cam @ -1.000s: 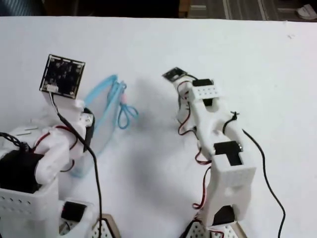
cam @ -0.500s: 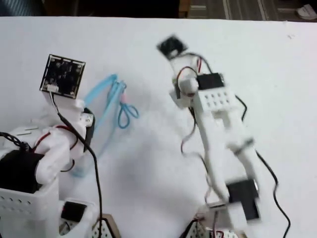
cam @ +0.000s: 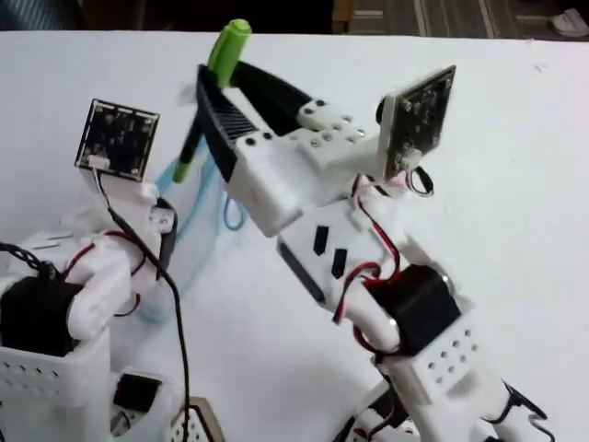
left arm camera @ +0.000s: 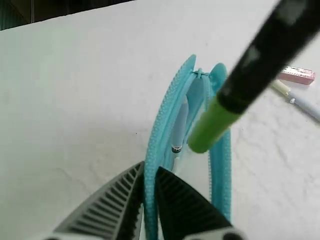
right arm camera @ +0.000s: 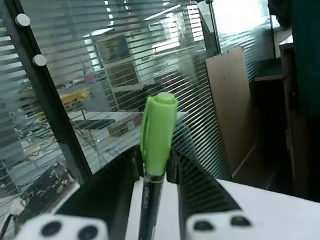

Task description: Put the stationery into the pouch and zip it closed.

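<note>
In the high view my right gripper (cam: 213, 81) is raised above the table, shut on a black marker (cam: 195, 129) with a green cap. The marker hangs tilted over the open light-blue pouch (cam: 195, 216). The right wrist view has the marker (right arm camera: 155, 145) clamped between my black fingers. In the left wrist view my left gripper (left arm camera: 148, 176) is shut on one zipper edge of the pouch (left arm camera: 167, 120), holding it open. A pen (left arm camera: 180, 127) lies inside. The marker's green end (left arm camera: 212, 125) hovers at the opening.
A pink eraser (left arm camera: 298, 75) and a pale pen (left arm camera: 300, 102) lie on the white table beyond the pouch. The left arm's camera board (cam: 116, 138) stands close to the marker. The table's far right is bare.
The right arm has risen from the table with the marker and swung left over the pouch. The left arm has stayed still at the pouch.
</note>
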Robot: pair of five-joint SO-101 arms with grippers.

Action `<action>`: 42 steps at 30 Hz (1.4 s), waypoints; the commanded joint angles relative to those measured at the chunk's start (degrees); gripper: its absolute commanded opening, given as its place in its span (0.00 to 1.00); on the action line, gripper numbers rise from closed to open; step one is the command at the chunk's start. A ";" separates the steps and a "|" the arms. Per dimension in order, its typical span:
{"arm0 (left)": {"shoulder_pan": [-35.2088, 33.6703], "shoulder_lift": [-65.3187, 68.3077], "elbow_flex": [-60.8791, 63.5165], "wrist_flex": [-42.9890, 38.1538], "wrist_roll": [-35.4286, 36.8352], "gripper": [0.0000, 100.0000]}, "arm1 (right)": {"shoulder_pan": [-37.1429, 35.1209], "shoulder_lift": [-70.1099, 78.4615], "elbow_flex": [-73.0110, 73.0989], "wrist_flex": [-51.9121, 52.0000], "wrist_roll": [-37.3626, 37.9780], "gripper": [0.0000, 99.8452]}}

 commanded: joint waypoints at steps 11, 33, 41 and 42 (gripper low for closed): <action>-0.13 -0.22 -0.44 -1.32 0.26 0.02 | -0.84 5.76 8.18 0.57 3.69 0.02; -0.13 -0.22 -0.44 -2.55 0.53 0.02 | 18.33 -0.84 4.66 8.13 13.36 0.26; -0.13 -0.22 -0.44 -2.64 0.53 0.02 | 36.00 20.70 15.03 19.12 40.70 0.26; -0.13 -0.22 -0.44 -2.90 0.53 0.02 | 36.35 24.48 15.82 18.68 42.99 0.26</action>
